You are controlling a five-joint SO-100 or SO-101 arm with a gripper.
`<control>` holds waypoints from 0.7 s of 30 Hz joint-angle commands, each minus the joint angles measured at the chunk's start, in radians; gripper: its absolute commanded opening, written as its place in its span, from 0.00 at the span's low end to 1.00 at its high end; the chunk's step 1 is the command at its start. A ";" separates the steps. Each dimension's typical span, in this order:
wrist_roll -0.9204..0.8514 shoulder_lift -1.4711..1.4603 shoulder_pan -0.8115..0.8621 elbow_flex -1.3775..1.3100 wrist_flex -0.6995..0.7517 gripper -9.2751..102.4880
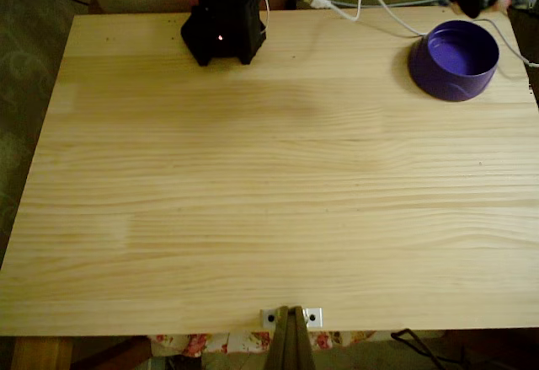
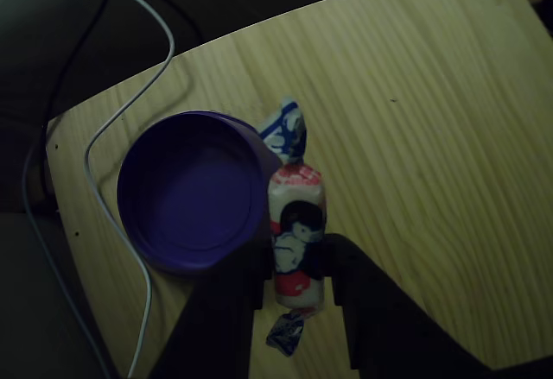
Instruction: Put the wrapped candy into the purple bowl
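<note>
Wrapped candy [image 2: 296, 228] sits pinched between the two dark fingers [image 2: 371, 310] of my pincer [image 2: 298, 262], which is closed on its lower half, and I see it held above the table [image 2: 415, 120] with its blue-striped twisted end pointing up, right beside the rim of the purple bowl [image 2: 186, 191]. From the fixed view I find that bowl [image 1: 454, 60] near the table's [image 1: 253, 185] far right corner, a white cable [image 1: 379, 8] curling past it, and the arm's black base [image 1: 223, 20] standing at the far edge.
</note>
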 commanded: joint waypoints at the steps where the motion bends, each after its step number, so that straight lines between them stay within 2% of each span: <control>1: -0.005 -0.060 -0.034 -0.121 -0.060 0.10; 21: 0.015 -0.439 -0.195 -0.462 -0.100 0.10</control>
